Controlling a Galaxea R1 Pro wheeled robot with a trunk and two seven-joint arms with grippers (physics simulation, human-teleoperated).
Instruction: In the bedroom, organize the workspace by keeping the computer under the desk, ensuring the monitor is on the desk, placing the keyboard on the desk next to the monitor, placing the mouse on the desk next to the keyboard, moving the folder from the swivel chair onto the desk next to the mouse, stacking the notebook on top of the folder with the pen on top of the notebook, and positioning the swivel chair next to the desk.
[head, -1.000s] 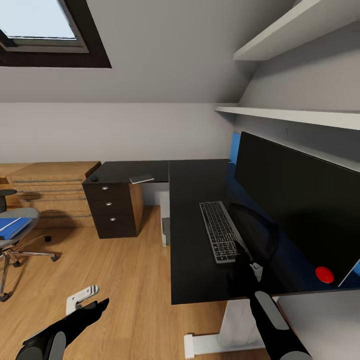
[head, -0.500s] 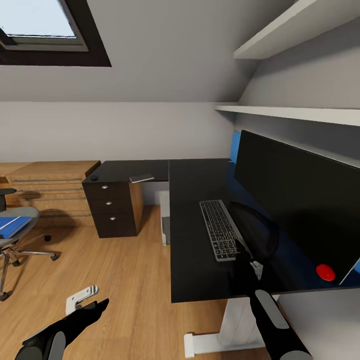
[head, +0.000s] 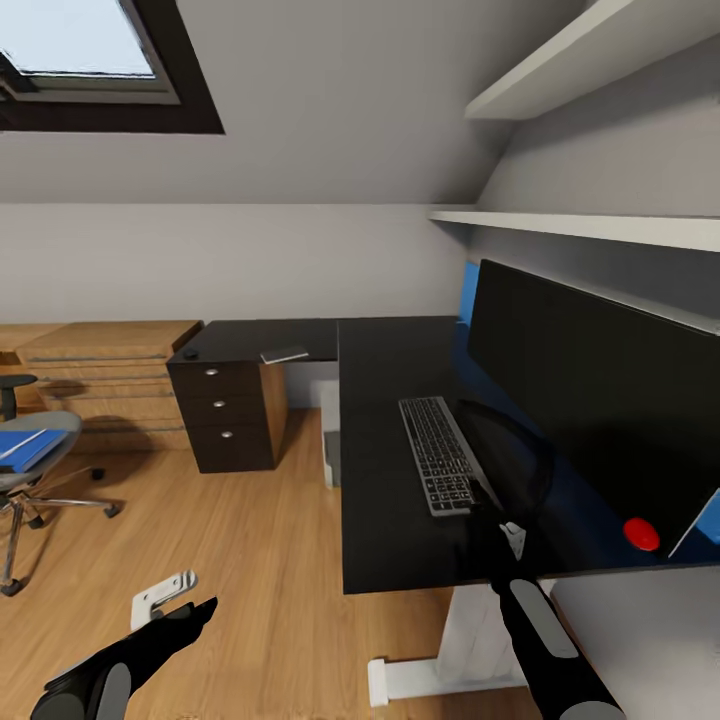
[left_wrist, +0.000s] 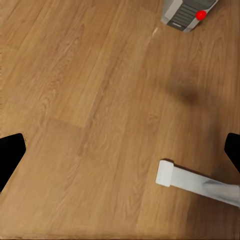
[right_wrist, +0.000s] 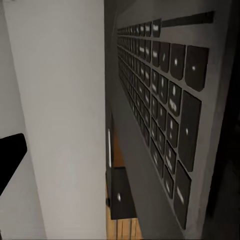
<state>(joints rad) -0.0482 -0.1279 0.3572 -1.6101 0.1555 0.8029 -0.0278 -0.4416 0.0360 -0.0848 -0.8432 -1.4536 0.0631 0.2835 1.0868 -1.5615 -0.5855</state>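
The grey keyboard (head: 440, 465) lies on the black desk (head: 385, 540) in front of the wide dark monitor (head: 590, 390). My right gripper (head: 490, 503) sits at the keyboard's near right corner, open, and the keys (right_wrist: 165, 90) show only in the right part of its view. My left gripper (head: 195, 610) hangs open over the wooden floor (left_wrist: 100, 100), holding nothing. A dark mouse (head: 188, 355) and a grey notebook (head: 283, 355) rest on the desk's far left wing. The swivel chair (head: 30, 480) stands at the left with the blue folder (head: 25, 447) on its seat.
A dark drawer unit (head: 228, 420) stands under the desk's left wing, and a grey box (head: 331, 460) sits under the desk. A red ball (head: 641, 533) lies by the monitor. A small white piece is part of my left gripper. Wall shelves (head: 580, 230) hang above.
The whole picture has shifted slightly, so the camera moved a little. Both arms and the keyboard keep their places.
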